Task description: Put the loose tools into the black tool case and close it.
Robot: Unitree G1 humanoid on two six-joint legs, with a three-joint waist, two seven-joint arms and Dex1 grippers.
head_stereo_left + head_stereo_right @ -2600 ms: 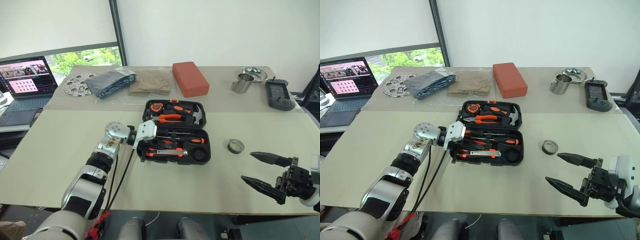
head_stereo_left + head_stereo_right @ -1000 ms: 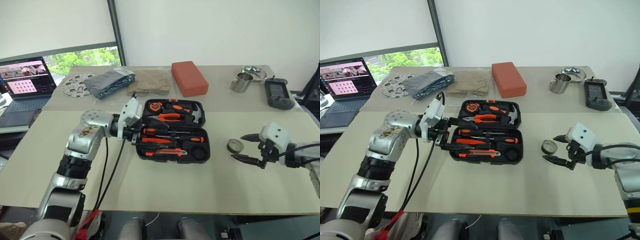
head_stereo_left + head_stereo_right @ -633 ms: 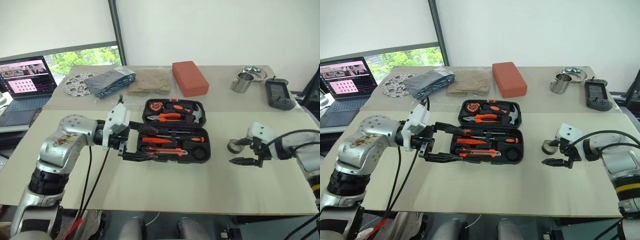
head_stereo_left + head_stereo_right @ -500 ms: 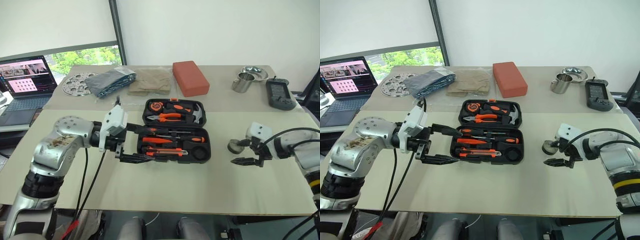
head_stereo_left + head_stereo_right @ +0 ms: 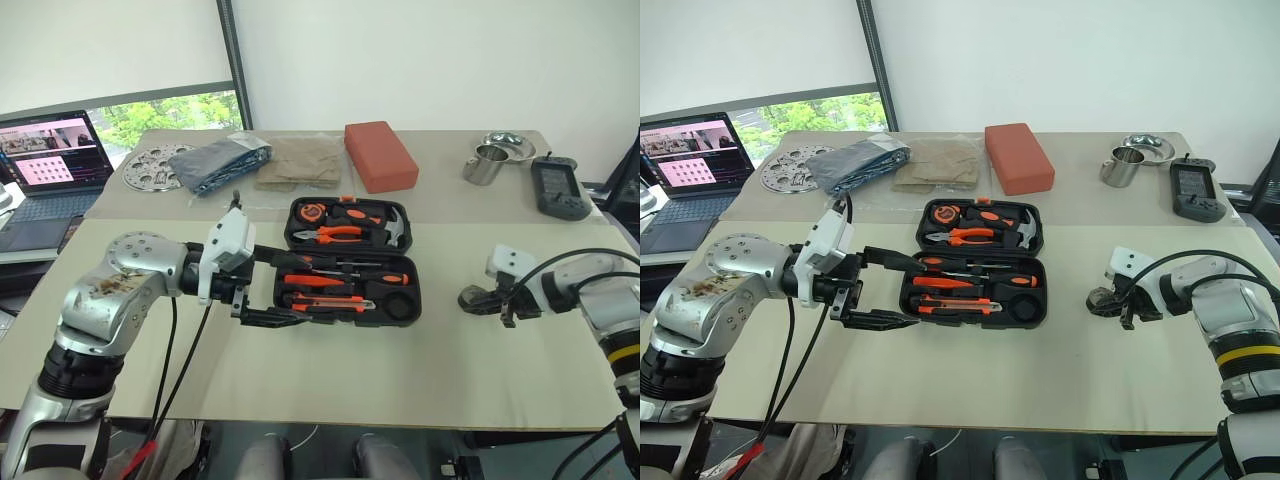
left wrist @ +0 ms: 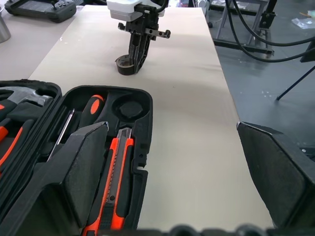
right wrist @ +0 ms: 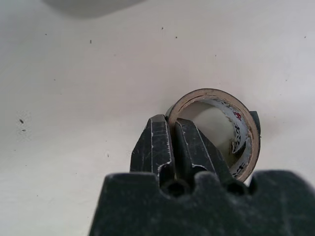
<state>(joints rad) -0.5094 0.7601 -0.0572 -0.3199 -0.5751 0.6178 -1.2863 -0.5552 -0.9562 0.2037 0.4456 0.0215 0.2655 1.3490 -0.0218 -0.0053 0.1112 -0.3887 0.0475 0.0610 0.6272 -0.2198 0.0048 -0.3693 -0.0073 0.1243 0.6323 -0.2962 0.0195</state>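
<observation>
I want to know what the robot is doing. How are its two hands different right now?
The left gripper has its fingers spread wide apart, while the right gripper has its fingers pressed shut. The left gripper holds nothing and hangs beside the open tool case; the right gripper pinches the wall of the tape roll on the table. Both have two black fingers.

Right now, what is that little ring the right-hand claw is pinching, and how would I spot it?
Start at the open black tool case mid-table, then look along the bare tabletop to its right. There the right gripper is shut on the wall of a small grey tape roll. It is the lone loose item there, a hollow ring with a cardboard core.
</observation>
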